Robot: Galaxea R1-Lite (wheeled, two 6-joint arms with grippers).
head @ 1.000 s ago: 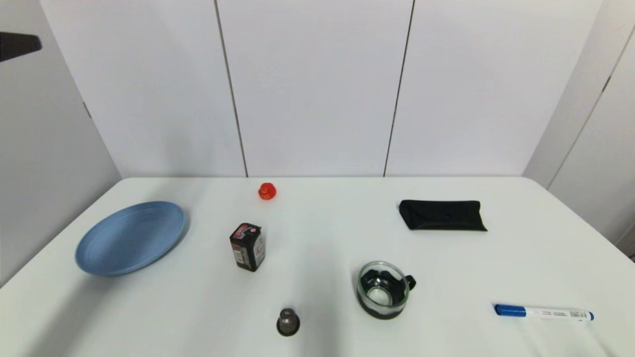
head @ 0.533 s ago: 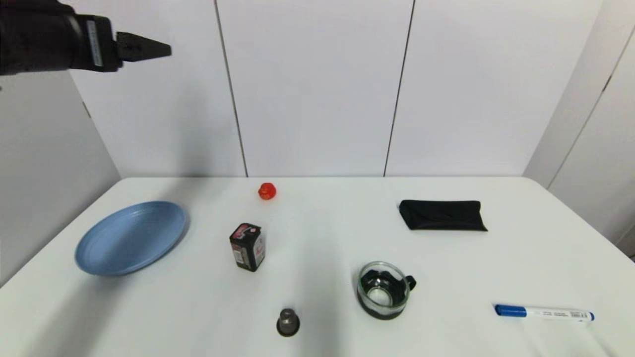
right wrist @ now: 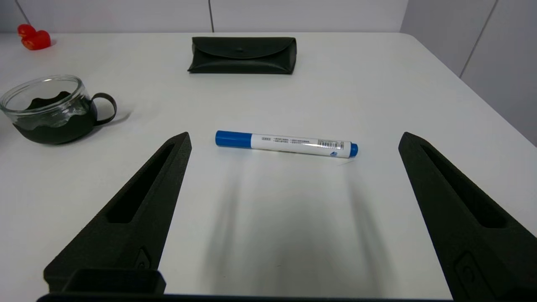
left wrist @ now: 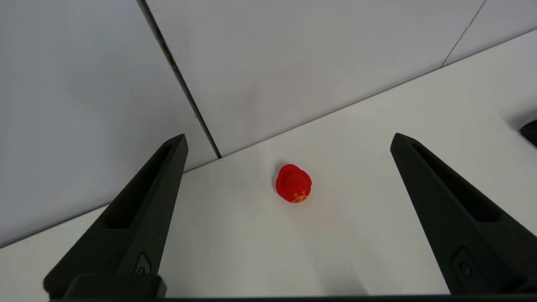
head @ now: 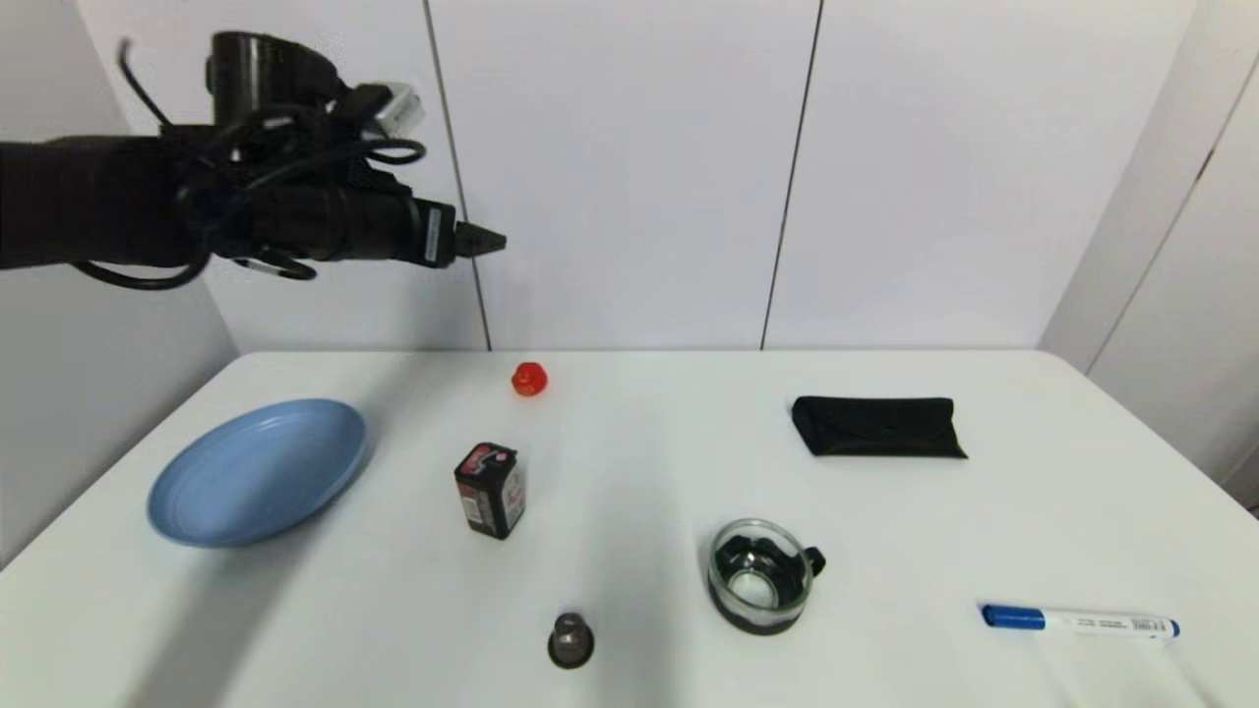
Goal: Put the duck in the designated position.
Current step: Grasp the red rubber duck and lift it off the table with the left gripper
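The duck (head: 529, 379) sits on the worktop (head: 629, 472) close to its far edge, left of the middle, beyond the black box (head: 490, 489). The left gripper (head: 482, 239) hangs high above the far-left part of the worktop, its jaws spread wide with nothing between them, the duck lying below on the bare surface. The right gripper (right wrist: 293, 138) hovers over the near-right corner, jaws spread, just short of the blue marker (right wrist: 286, 144).
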